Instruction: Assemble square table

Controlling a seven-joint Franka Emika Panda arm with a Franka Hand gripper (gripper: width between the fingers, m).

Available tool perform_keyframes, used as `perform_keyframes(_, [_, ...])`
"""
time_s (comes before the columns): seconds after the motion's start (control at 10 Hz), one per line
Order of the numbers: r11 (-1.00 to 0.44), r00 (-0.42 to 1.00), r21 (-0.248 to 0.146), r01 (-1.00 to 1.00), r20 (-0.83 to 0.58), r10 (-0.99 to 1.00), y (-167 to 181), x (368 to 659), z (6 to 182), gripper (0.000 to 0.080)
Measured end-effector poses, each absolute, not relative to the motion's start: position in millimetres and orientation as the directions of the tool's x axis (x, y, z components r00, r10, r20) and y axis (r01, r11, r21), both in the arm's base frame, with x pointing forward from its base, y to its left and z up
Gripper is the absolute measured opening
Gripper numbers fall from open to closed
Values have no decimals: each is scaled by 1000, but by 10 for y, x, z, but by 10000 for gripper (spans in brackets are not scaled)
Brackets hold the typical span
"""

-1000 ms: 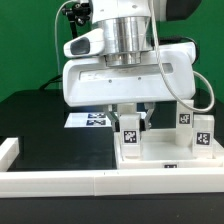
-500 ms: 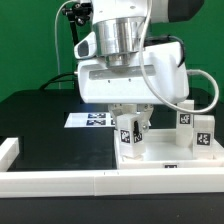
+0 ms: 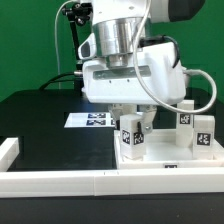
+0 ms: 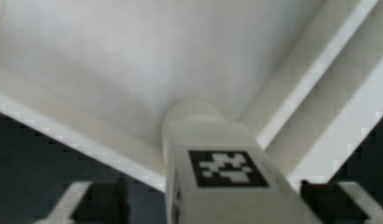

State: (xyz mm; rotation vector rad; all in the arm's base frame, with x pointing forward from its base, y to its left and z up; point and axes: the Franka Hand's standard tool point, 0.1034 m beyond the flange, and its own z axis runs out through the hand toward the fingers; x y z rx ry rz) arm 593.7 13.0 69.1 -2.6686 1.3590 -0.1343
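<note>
The arm's big white wrist housing blocks most of the middle of the scene, but most of the tabletop slab point(image 3: 165, 150) is in sight below it. What shows of it lies flat on the black counter point(image 3: 45, 125), hard against the white rail point(image 3: 100, 180) along the near edge, toward the exterior view's right.

The end effector point(image 3: 131, 128) hangs straight down over the slab's near left corner, its two fingers either side of an upright tagged leg point(image 3: 129, 136). In the wrist view the same leg point(image 4: 214, 160) stands between the finger pads point(image 4: 103, 200), which show dark on both sides, with the jaws clamped on it. Whether the leg's foot sits in a hole is hidden.

Two more tagged legs point(image 3: 204, 130) stand together on the slab's right side, partly cut by a cable. The marker board point(image 3: 88, 119) peeks out behind the arm, half covered.
</note>
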Motion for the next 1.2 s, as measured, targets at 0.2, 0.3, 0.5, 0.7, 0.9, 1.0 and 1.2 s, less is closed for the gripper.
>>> perform_keyframes(0.2, [-708,714,-155,-688,30,-700,138,5926,688,629])
perform_keyframes(0.3, [-789,793,-142,-598,39,-608,159,5923,691,644])
perform_keyframes(0.5, [-900,902,-122,-418,61,-428,165,5925,693,648])
perform_keyframes(0.7, [-966,967,-100,-237,73,-245,158,5929,690,649])
perform_keyframes(0.9, [-997,995,-72,-27,90,-33,77,5949,683,649])
perform_keyframes(1.0, [-998,994,-50,47,99,42,87,5959,683,649])
perform_keyframes(1.2, [-977,971,-12,213,118,210,97,5980,688,649])
